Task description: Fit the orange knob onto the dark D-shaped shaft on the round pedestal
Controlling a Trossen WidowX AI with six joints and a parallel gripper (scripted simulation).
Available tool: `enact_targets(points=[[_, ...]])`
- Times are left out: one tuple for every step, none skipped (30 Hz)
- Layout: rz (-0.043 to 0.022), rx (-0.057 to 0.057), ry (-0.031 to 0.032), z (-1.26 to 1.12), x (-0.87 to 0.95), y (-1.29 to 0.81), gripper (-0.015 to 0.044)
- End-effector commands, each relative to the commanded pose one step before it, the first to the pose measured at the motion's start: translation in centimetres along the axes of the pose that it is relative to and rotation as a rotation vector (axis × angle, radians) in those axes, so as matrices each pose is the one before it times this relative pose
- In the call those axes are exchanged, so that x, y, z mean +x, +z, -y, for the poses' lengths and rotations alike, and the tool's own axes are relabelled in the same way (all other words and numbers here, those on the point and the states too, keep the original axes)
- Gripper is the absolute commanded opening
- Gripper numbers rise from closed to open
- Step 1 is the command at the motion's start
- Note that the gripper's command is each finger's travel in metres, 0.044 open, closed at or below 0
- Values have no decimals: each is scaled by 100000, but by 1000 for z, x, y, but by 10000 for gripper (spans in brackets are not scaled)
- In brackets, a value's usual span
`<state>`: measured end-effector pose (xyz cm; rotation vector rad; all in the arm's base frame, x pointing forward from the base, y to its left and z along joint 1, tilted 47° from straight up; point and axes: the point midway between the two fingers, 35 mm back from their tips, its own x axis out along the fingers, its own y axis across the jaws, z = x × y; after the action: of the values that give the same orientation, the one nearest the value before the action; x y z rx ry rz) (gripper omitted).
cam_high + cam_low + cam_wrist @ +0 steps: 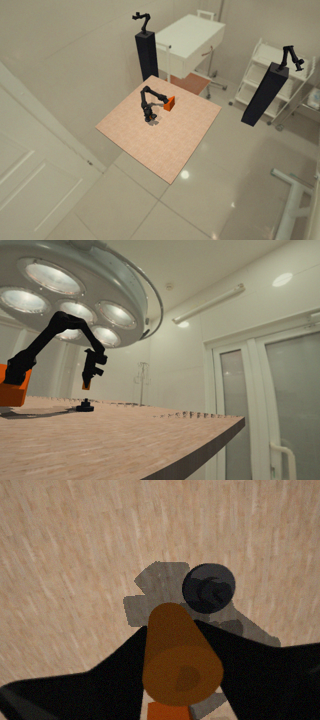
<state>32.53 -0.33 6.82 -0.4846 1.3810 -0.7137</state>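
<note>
The orange knob (150, 117) (83, 386) (181, 655) is held upright between the fingers of my gripper (86, 384) (170, 627), which is shut on it. The dark round pedestal (147, 120) (84, 409) (200, 570) stands on the table. Its thin shaft (86, 400) points up. In the exterior view the knob hangs above the shaft with a visible gap, not touching it. In the wrist view the pedestal is ahead and to the right of the knob's lower end. The arm partly covers the pedestal in the top view. The shaft's flat side cannot be made out.
An orange block (169, 104) (15, 397) stands at the arm's base on the wooden table (165, 155) (155, 441). The arm's shadow falls beside the pedestal. Two other arms stand on dark columns (147, 54) (267, 93) beyond the table.
</note>
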Motion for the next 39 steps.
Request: enact_targets(points=[[1247, 380, -394, 1620, 115, 277, 0], [34, 28, -111, 310, 74, 32, 0], [33, 28, -118, 310, 75, 29, 0], [31, 30, -129, 311, 75, 25, 0], [29, 30, -136, 312, 76, 22, 0], [27, 31, -142, 312, 76, 19, 0], [25, 31, -148, 312, 76, 16, 0], [23, 32, -154, 312, 77, 12, 0], [20, 33, -163, 313, 77, 9, 0], [17, 34, -176, 314, 78, 6, 0], [14, 34, -182, 314, 79, 2, 0], [12, 35, -188, 314, 79, -1, 0], [9, 35, -194, 314, 79, -4, 0], [6, 35, -200, 314, 80, -7, 0], [3, 36, -205, 314, 80, -11, 0], [0, 36, -211, 314, 80, -14, 0], [-3, 36, -217, 314, 80, -17, 0], [-6, 36, -222, 314, 81, -20, 0], [-8, 30, -188, 259, 67, -19, 0], [-6, 18, -115, 158, 44, -22, 0], [-2, 6, -39, 53, 15, -7, 0], [0, 0, 0, 0, 0, 0, 0], [1, 1, 2, -2, 63, 2, 0], [1, 1, 3, -3, 114, 3, 0], [2, 2, 3, -4, 170, 4, 0], [3, 2, 1, -4, 201, 3, 0], [3, 2, -1, -3, 237, 2, 0], [5, 3, -6, -2, 279, 0, 0], [6, 3, -12, 0, 322, -3, 0], [7, 3, -20, 3, 349, -7, 0], [8, 3, -28, 6, 356, -11, 0], [7, 2, -28, 7, 287, -12, 0], [4, 1, -20, 5, 173, -9, 0], [1, 1, -6, 3, 46, 0, 0], [0, 0, 0, 0, 0, 0, 0], [0, 0, 0, 5, -15, 4, 0], [-2, 134, 5, 4, -127, 6, 0], [-1, 91, 5, 13, -109, 13, 0], [0, 44, 3, 19, -93, 28, 0]])
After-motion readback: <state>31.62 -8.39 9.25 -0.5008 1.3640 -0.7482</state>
